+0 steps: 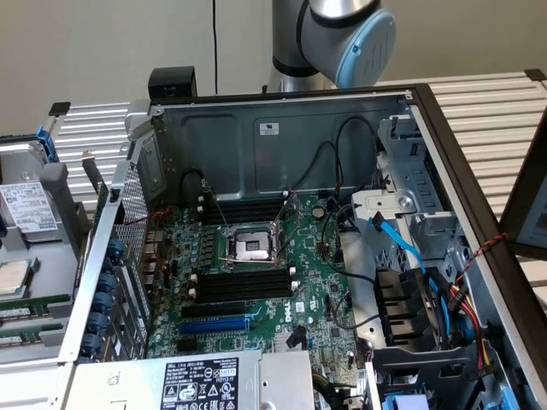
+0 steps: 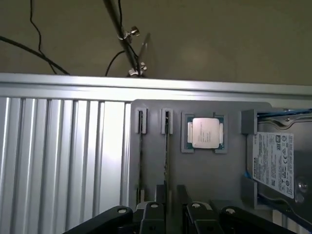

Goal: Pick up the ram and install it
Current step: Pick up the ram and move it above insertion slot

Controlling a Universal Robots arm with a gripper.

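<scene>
Fingers [image 2: 152, 218] slightly apart, empty, over the grey tray [image 2: 214, 178], seemingly either side of the edge-on ram [image 2: 166, 156].

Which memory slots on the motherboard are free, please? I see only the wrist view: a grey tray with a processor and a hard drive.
Observer: In the exterior view, the black slots on both sides of the processor socket hold no stick; all look free.
Operator: Where does the tray stand, seen from the case?
Observer: The tray stands just outside the case, at the exterior view's left. Two green ram sticks sit in it.
Operator: And where is the arm?
Observer: The arm shows its grey and blue joint behind the case's back wall.
</scene>
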